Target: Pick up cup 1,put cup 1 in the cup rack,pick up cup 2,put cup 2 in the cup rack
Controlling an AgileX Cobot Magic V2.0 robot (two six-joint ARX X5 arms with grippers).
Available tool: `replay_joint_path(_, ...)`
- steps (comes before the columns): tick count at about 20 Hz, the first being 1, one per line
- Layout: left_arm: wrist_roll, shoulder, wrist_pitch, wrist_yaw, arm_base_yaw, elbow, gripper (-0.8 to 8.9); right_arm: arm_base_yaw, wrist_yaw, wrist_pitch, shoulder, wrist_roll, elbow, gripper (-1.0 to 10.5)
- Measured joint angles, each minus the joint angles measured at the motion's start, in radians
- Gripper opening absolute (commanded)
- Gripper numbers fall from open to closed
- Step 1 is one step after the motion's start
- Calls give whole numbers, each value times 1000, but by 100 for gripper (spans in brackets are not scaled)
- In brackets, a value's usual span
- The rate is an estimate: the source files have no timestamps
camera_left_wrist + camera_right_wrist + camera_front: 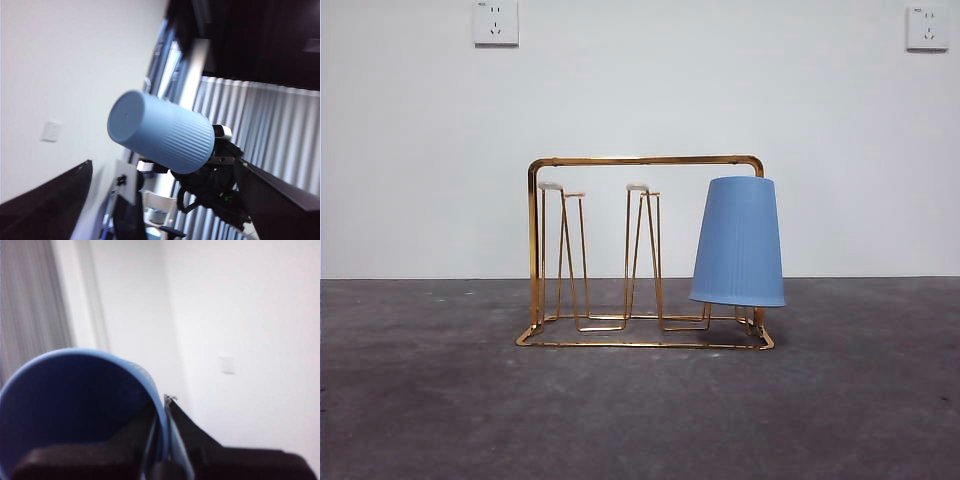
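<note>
The right gripper [162,440] is pinching the rim of a blue cup [75,405], with one black jaw inside the cup's mouth and the other outside against the wall, the two jaws pressed close together on the thin rim. In the left wrist view this same right gripper [212,167] is showing as a dark assembly at the open end of the cup [160,137], carrying it raised and tipped on its side. The left gripper's own jaws are standing far apart at the two lower corners of its wrist view, with nothing between them. Neither arm is appearing in the front view.
</note>
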Motion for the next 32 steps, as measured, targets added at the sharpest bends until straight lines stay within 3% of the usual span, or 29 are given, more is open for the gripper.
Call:
replay_joint_path(5,5,117,128,52,-1,0,477,0,-83,14,11,42,0,-12)
replay_joint_path(12,5,233,265,74,-1,-1,477,43,-132,26,13,54,0,-12)
replay_joint_path(22,5,255,459,103,-2,-2,477,51,-156,-14,12,48,0,-12)
replay_joint_path(32,4,274,497,138,-2,-2,471,52,-164,8,14,42,0,-12)
